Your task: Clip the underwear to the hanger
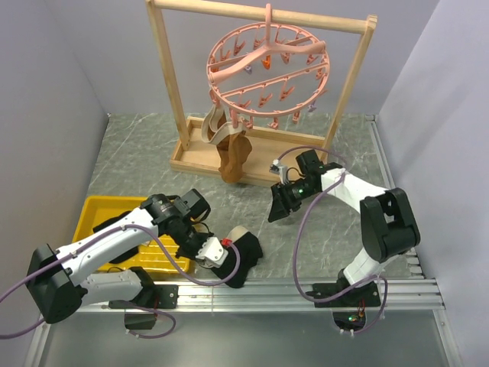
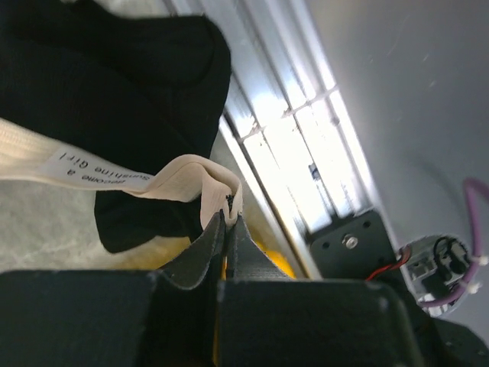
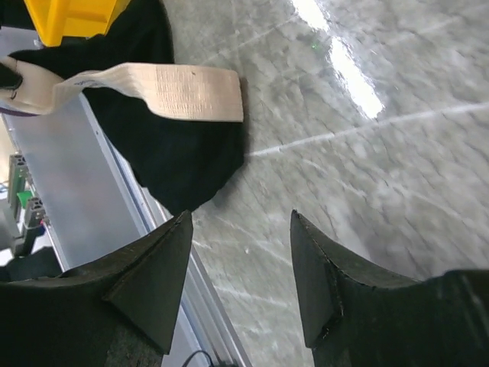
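Observation:
The underwear [image 1: 246,258], black with a beige waistband, lies at the table's near edge. My left gripper [image 1: 222,255] is shut on a fold of the waistband [image 2: 195,177], pinched between its fingertips [image 2: 229,219]; the black cloth [image 2: 114,84] hangs beyond. My right gripper [image 1: 278,208] is open and empty above the table, right of the underwear, which shows in the right wrist view [image 3: 179,164] ahead of the gripper [image 3: 241,218]. The pink round hanger [image 1: 267,65] with its pegs hangs by its hook from the top bar at the back.
A pale wooden frame [image 1: 165,84] carries the hanger. A brown-and-cream garment [image 1: 229,149] hangs from a peg down to the frame's base. A yellow bin [image 1: 107,222] sits at the left under my left arm. Metal rails [image 1: 290,294] run along the near edge.

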Controlling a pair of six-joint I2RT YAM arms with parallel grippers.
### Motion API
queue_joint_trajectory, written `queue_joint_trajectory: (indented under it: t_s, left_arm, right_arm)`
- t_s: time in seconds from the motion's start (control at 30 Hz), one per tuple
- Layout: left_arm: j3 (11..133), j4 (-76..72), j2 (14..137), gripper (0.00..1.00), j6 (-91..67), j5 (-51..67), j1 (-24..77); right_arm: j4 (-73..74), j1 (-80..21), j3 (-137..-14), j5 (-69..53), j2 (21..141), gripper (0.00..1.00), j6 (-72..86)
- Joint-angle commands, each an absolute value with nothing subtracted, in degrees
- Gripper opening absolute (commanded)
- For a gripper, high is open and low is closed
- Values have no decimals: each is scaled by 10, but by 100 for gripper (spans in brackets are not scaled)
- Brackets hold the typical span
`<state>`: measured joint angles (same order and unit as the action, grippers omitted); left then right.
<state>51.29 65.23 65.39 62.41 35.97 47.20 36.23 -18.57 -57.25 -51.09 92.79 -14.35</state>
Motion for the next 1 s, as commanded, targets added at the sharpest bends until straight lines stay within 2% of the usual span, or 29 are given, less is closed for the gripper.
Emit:
queue_joint_trajectory:
  t_s: [0.0, 0.43, 0.83, 0.9, 0.97]
  left_arm:
    - [510, 671, 653, 0, 673, 337, 456]
    - [513, 652, 649, 0, 669, 340, 455]
    - [525, 625, 656, 1, 628, 360, 451]
    - [523, 621, 654, 1, 621, 360, 450]
    - [520, 612, 651, 1, 613, 364, 450]
  right_arm:
    - [306, -199, -576, -528, 954, 61, -114]
    - [255, -291, -664, -585, 1120, 52, 13]
    - [262, -325, -691, -656, 1178, 46, 29]
    - [273, -325, -693, -683, 1169, 41, 23]
    - [276, -325, -687, -702, 1156, 31, 16]
